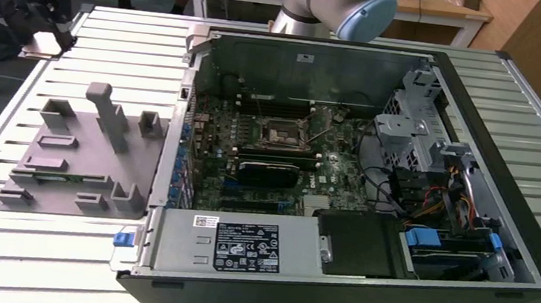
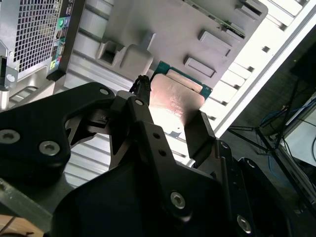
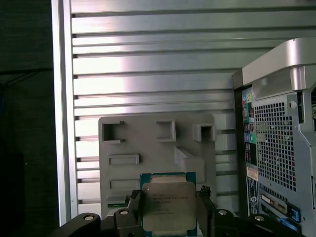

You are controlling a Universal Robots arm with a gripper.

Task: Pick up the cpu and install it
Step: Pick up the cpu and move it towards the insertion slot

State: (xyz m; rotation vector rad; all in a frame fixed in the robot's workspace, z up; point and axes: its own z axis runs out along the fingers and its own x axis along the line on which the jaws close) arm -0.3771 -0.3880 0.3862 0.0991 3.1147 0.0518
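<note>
The cpu (image 3: 168, 205) is a flat square chip with a silvery metal top and a thin green rim. My gripper (image 3: 168, 213) is shut on it, one black finger against each of two opposite edges. In the second wrist view the cpu (image 2: 175, 101) sits the same way in the gripper (image 2: 170, 109) and catches a bright reflection. It hangs in the air well above the grey fixture plate (image 3: 148, 143). The black-framed motherboard socket (image 1: 280, 132) lies in the middle of the board inside the open computer case (image 1: 476, 82).
The grey fixture plate (image 1: 70, 169) with its raised blocks lies on the slatted metal table (image 1: 113, 32), at the exterior view's left of the case. The case's perforated rear panel (image 3: 276, 143) faces the fixture. My dark gripper is in the air by the table's far left corner.
</note>
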